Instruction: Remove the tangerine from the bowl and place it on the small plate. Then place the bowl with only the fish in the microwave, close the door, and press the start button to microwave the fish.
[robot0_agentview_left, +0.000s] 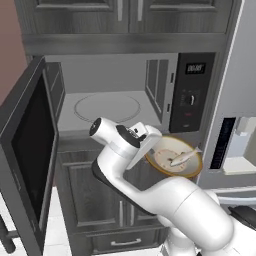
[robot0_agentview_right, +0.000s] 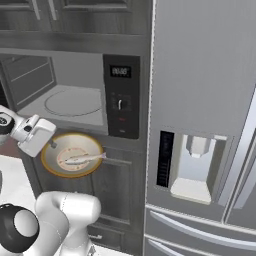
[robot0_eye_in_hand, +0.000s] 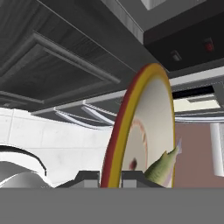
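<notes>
turntable (robot0_agentview_left: 107, 107) | round, white, on microwave (robot0_agentview_left: 192, 90) floor | bare

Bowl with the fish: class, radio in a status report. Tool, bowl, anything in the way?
Tool shut on the bowl rim. Fish alone inside, bowl held below the microwave opening. Door open, turntable bare, path clear.

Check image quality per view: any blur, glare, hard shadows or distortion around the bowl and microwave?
Left base view: flat even light, soft edges, no glare on the door, bowl slightly blurry. Right base view: same flat light, display digits unreadable on the microwave. Hand view: bowl seen edge-on and oversized up close, fish cut off at the bottom, gripper tips barely visible; no cast shadows anywhere.
</notes>
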